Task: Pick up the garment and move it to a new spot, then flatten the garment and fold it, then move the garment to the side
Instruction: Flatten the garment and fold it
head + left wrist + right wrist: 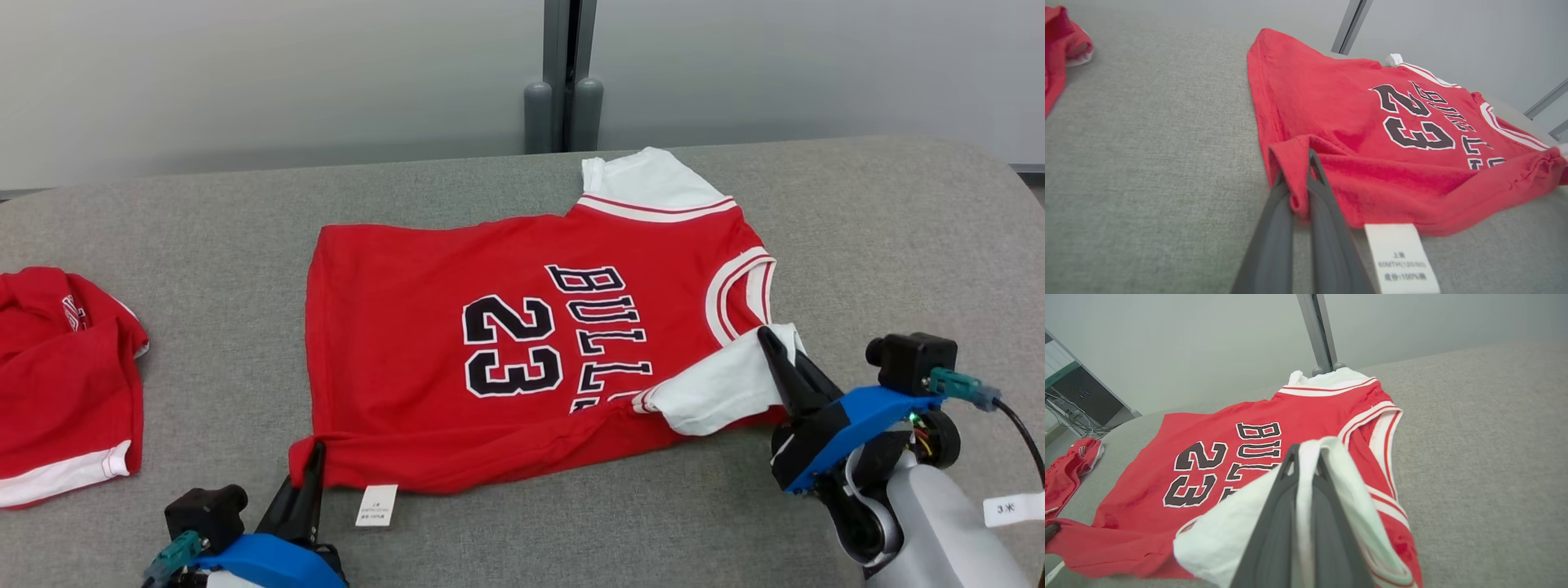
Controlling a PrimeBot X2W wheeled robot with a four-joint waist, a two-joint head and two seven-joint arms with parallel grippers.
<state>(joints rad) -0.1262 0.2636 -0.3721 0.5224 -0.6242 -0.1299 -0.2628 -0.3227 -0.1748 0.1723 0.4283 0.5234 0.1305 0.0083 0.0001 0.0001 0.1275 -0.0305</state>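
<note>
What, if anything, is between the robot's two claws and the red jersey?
Nothing visible. The left end effector is shut on the jersey at its red hem corner, the right end effector on its white sleeve. Another red garment lies apart, far left.

We log red Bulls jersey (408, 327) | black 23, white sleeves | print up, mostly flat, middle of table (882, 245) | near-edge hem corner and sleeve lifted

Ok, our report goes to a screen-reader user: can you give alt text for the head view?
A red number 23 jersey lies spread on a grey table, the left gripper pinching its near hem corner and the right gripper pinching its near white sleeve. Another red garment lies at the table's left.
</note>
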